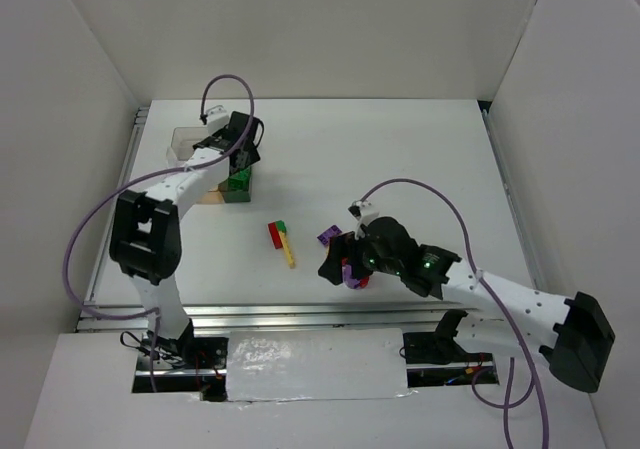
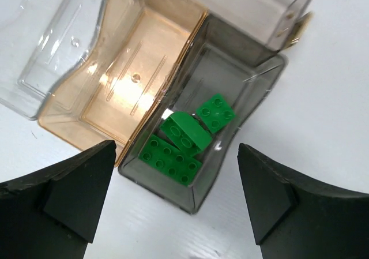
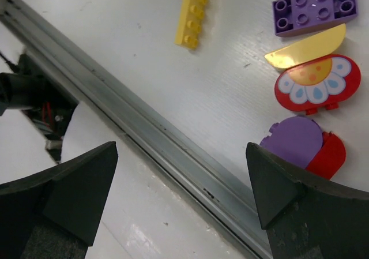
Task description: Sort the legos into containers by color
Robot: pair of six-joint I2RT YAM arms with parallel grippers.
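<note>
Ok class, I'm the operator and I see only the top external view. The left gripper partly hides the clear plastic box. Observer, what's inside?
Observer: Three green plastic legos lie in the grey-bottomed compartment.
Operator: And the tan one beside it?
Observer: The tan-bottomed compartment holds nothing.
Operator: Is the left gripper carrying anything?
Observer: No; the left gripper is open, with nothing between its fingers.

L gripper [image 1: 240, 161] over box [image 1: 184, 143] w/ green legos [image 1: 238, 187]; R gripper [image 1: 347, 265] over purple/red pieces [image 1: 328, 236]; yellow bar [image 1: 288, 250] between.
</note>
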